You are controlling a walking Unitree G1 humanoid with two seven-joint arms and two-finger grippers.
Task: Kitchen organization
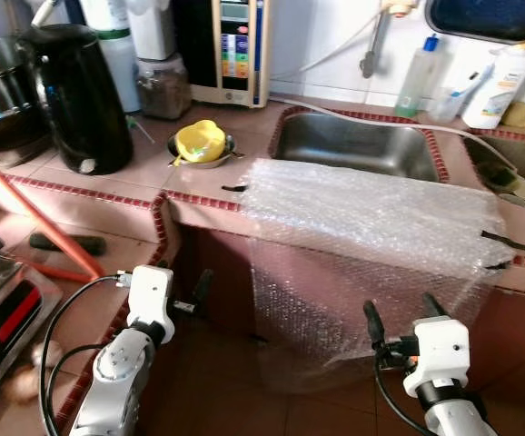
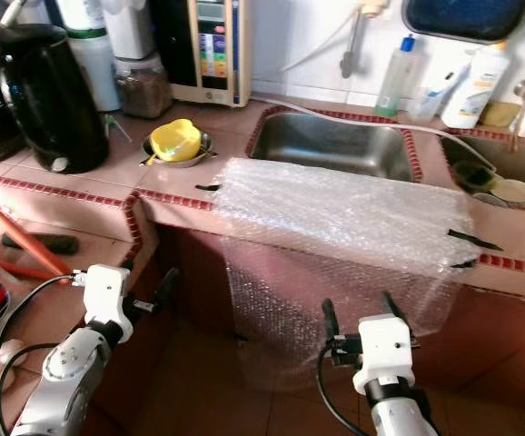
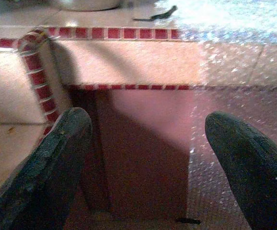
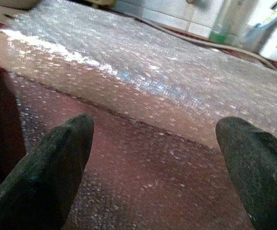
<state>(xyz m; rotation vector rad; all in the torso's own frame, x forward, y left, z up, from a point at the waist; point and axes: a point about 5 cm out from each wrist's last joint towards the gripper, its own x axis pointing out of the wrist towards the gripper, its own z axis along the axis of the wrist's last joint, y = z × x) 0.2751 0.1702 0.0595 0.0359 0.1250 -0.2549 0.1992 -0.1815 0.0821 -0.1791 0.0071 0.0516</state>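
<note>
Draping over the front edge of the tiled tabletop (image 1: 199,186), a sheet of bubble wrap (image 1: 371,218) lay spread before the steel sink (image 1: 358,145) and hung down over the cabinet front below. Strips of dark tape (image 1: 233,188) held its left edge to the tiles, and more dark tape (image 1: 506,242) sat at its right edge.

Both hands hung low in front of the cabinet, below the tabletop edge. The left hand (image 1: 190,300) was released, its two black fingers (image 3: 47,177) spread wide apart and grasping nothing, facing the cabinet corner just beside the left border of the hanging wrap. The right hand (image 1: 403,318) was likewise released, its fingers (image 4: 47,167) well apart, pointing up at the hanging part of the bubble wrap and near it; whether they touched it could not be told.

Back on the tabletop, a yellow cup (image 1: 199,141) rested in a small metal bowl (image 1: 219,159) left of the sink, with a black kettle (image 1: 81,100) farther left. A green-tinted bottle (image 1: 419,77) and a white bottle (image 1: 499,86) stood along the wall behind the sink. An orange handle (image 1: 35,213) slanted across the lower tabletop at the left.
</note>
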